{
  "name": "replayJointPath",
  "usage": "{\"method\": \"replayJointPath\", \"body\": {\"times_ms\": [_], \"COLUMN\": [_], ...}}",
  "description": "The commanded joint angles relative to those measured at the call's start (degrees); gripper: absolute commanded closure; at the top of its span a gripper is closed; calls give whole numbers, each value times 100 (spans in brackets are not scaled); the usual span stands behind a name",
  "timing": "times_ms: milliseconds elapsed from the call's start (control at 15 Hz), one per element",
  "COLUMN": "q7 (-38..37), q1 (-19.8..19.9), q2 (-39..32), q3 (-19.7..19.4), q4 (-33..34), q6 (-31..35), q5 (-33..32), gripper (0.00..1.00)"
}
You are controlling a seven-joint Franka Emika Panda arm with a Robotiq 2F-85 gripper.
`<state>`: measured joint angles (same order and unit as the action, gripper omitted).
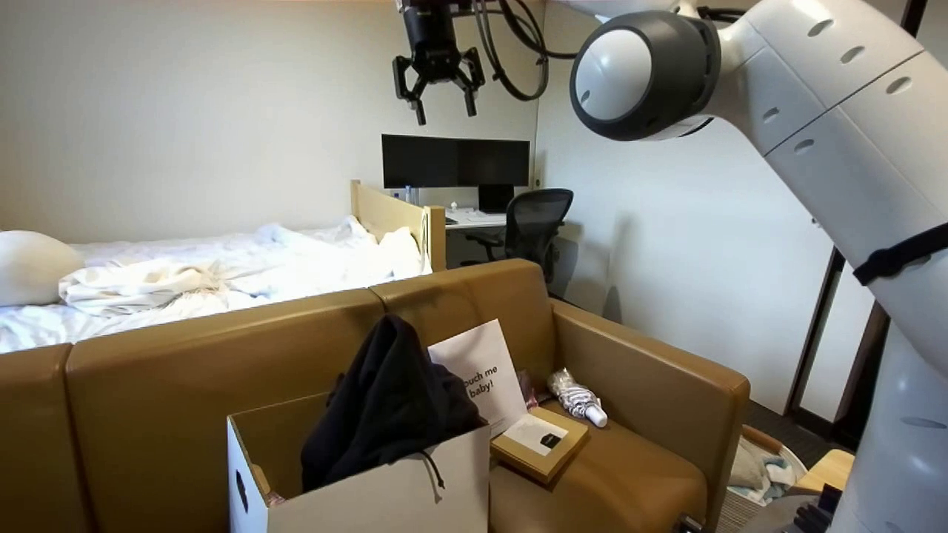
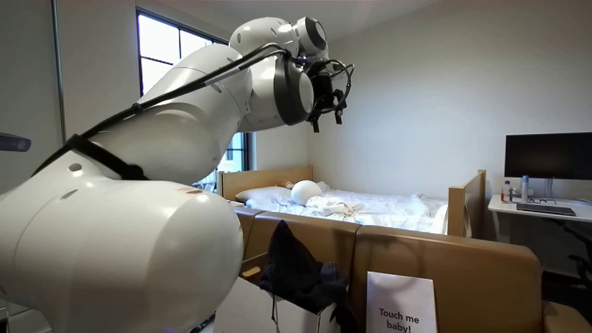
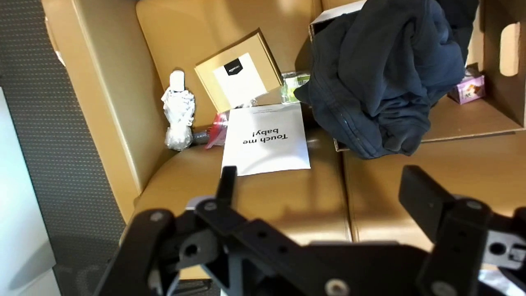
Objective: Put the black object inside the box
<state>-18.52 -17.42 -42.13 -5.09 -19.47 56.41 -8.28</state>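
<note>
Nearest in the wrist view, the pincer stands spread and released, nothing between its jaws; in both exterior views it hangs high, presumably to be clear of everything below. Next, well apart from it, sits the task's thing: a black garment, bunched at one end of the white-sided box. It is only partly inside: folds spill over the rim and a drawstring dangles outside, so the walls probably bear some weight and prop its peak. The placing looks nearly done; the overhang may want tucking in. Beside the box a flat package lies on the sofa, and a white card leans back, probably propped so its words can be read. What looks like a folded umbrella lies near the armrest; farther off are a bed and dark monitors.
</note>
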Motion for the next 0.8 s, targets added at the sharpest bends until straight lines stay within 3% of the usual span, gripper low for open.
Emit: {"method": "replayJointPath", "body": {"times_ms": [0,200,333,400,600,733], "q7": [36,107,8,2,7,9], "q1": [331,499,1010,571,956,990], "q2": [301,438,430,434,416,409], "q3": [139,144,466,190,371,404], "q4": [0,0,-120,-79,-143,-145], "q6": [151,171,47,131,134,134], "q5": [181,169,795,304,651,671], "gripper": [0,0,0,0,0,0]}}
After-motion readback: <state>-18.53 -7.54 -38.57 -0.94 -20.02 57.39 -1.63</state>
